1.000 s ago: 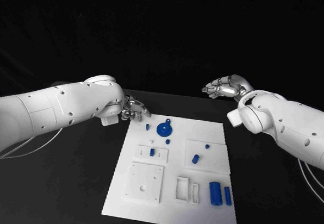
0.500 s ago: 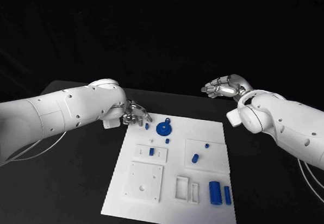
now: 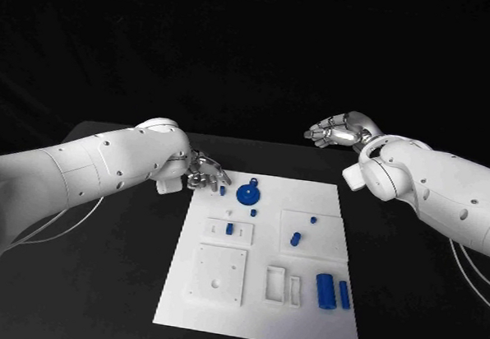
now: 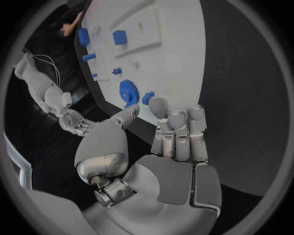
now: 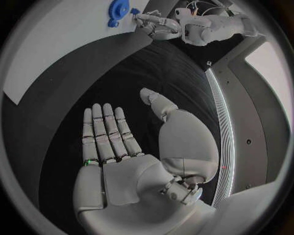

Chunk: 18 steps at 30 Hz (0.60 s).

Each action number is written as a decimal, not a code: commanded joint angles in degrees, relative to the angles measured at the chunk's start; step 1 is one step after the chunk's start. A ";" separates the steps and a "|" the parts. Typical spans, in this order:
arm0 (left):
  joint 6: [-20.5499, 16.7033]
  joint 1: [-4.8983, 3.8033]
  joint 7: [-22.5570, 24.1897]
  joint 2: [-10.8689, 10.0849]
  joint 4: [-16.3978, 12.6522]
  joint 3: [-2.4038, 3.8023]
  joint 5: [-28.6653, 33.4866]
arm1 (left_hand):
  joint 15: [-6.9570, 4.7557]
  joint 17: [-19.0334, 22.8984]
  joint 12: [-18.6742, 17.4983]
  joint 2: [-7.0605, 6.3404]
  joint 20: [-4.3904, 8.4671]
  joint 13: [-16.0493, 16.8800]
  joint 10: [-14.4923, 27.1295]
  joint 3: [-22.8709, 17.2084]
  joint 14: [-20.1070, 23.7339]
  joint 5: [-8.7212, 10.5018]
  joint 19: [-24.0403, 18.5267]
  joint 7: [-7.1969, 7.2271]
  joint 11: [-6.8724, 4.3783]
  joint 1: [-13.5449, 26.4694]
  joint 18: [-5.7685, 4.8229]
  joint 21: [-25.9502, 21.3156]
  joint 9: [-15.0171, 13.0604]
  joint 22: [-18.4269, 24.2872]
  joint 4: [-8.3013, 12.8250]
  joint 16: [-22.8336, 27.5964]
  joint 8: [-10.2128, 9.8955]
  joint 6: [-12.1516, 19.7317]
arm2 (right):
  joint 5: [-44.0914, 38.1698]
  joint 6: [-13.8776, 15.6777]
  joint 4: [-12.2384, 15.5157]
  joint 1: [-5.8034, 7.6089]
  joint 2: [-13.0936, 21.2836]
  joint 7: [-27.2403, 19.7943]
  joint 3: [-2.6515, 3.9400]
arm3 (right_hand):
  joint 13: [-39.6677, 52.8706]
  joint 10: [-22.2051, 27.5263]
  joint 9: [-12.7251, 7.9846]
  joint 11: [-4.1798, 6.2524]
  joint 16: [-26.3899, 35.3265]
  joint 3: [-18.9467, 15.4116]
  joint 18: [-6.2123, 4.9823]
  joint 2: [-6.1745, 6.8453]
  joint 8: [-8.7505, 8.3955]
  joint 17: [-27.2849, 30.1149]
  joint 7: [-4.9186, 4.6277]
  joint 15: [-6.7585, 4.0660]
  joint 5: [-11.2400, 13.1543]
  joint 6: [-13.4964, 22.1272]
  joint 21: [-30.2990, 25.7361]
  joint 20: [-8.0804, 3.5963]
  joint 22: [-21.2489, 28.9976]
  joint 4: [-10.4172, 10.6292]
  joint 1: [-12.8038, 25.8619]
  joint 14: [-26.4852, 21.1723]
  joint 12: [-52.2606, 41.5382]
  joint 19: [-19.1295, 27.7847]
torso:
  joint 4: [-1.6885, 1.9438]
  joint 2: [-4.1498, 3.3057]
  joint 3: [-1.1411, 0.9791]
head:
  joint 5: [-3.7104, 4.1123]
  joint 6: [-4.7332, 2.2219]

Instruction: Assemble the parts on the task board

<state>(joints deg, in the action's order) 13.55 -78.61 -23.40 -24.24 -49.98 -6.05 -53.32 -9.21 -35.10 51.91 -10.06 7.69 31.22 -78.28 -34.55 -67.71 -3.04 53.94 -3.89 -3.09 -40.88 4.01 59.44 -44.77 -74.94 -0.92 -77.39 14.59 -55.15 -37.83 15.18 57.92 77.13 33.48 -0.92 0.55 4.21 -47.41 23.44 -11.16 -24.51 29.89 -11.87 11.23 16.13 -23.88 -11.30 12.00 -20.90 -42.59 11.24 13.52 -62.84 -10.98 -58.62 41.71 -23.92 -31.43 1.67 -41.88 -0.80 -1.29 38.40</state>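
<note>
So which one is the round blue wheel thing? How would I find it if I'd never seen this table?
Start at the white task board in the middle of the black table and go to its far end. There, beside the fingertips of the robot's left hand, lies the blue gear. It is the only flat, round, toothed piece; the other blue parts are small pegs and cylinders.

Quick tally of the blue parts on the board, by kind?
Gear: 1
Long cylinders: 2
Small pieces: 5
Total: 8
</note>
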 commanded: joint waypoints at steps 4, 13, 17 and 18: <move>3.91 0.43 0.83 0.25 -0.24 -0.23 0.78 | 0.40 0.00 -0.11 1.35 6.44 0.05 0.22 0.19 0.25 0.23 -0.43 -0.01 0.41 -2.33 0.01 -0.28 0.00 -0.37 2.58 0.12 -0.21 0.18 | -0.13 -0.56 -0.07 0.01 -0.13 -0.17 0.02 | -0.07 0.00 -0.08 -0.27 0.11 -0.34 0.80 0.04 0.17 0.09 -1.74 0.12 -0.23 0.40 -0.24 0.01 -0.07 -0.06 -0.27 -0.48 0.24 0.44 | 0.01 -0.01 0.01 | -0.11 0.10; 4.38 0.44 0.99 0.34 -0.22 -0.24 0.78 | 0.42 0.01 0.00 3.18 6.20 0.05 0.21 0.96 0.36 0.24 -0.51 0.08 0.37 -5.44 -0.12 -0.29 0.26 -0.51 6.28 -0.04 -0.01 -0.82 | -0.14 -0.61 -0.14 0.01 -0.24 -0.16 0.02 | -0.08 0.01 -0.09 -0.27 0.10 -0.34 0.81 0.01 0.18 0.11 -1.75 0.13 -0.22 0.41 -0.26 0.02 -0.11 -0.06 -0.30 -0.50 0.24 0.46 | -0.05 0.00 0.04 | -0.18 0.17; 4.73 0.45 1.00 0.38 -0.24 -0.25 0.78 | 0.36 0.01 0.02 3.63 6.18 0.03 0.15 1.20 0.34 0.24 -0.49 0.17 0.29 -5.74 -0.15 -0.33 0.34 -0.52 6.84 -0.11 0.11 -1.26 | -0.14 -0.62 -0.14 0.01 -0.25 -0.16 0.02 | -0.08 0.01 -0.09 -0.27 0.09 -0.34 0.81 0.00 0.18 0.12 -1.75 0.14 -0.22 0.42 -0.27 0.02 -0.12 -0.06 -0.31 -0.51 0.24 0.46 | 0.00 0.01 0.05 | -0.16 0.23; 4.69 0.46 1.01 0.40 -0.24 -0.25 0.78 | 0.35 0.02 0.03 3.73 6.17 0.02 0.13 1.25 0.33 0.24 -0.49 0.19 0.28 -5.77 -0.16 -0.33 0.36 -0.52 6.94 -0.12 0.14 -1.38 | -0.14 -0.62 -0.14 0.01 -0.25 -0.16 0.02 | -0.08 0.01 -0.09 -0.27 0.08 -0.34 0.81 0.00 0.19 0.12 -1.75 0.14 -0.22 0.42 -0.27 0.02 -0.13 -0.06 -0.31 -0.51 0.24 0.46 | 0.00 0.00 0.04 | -0.16 0.22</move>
<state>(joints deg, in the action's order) 16.15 -78.55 -22.56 -24.07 -50.08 -6.10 -52.62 -9.01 -35.11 51.91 -6.49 7.69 31.22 -78.06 -33.30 -67.52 -3.04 53.95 -3.77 -2.91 -46.44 4.01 59.44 -44.53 -74.93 5.77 -77.39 14.49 -56.10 -37.83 15.13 57.80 77.13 33.29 -0.89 0.55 4.22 -47.41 23.45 -11.16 -24.51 29.89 -11.88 11.23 16.13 -23.84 -11.29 12.19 -20.86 -42.60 11.24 13.52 -62.89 -10.98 -58.62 41.53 -23.92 -31.43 1.64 -41.87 -0.76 -1.46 38.59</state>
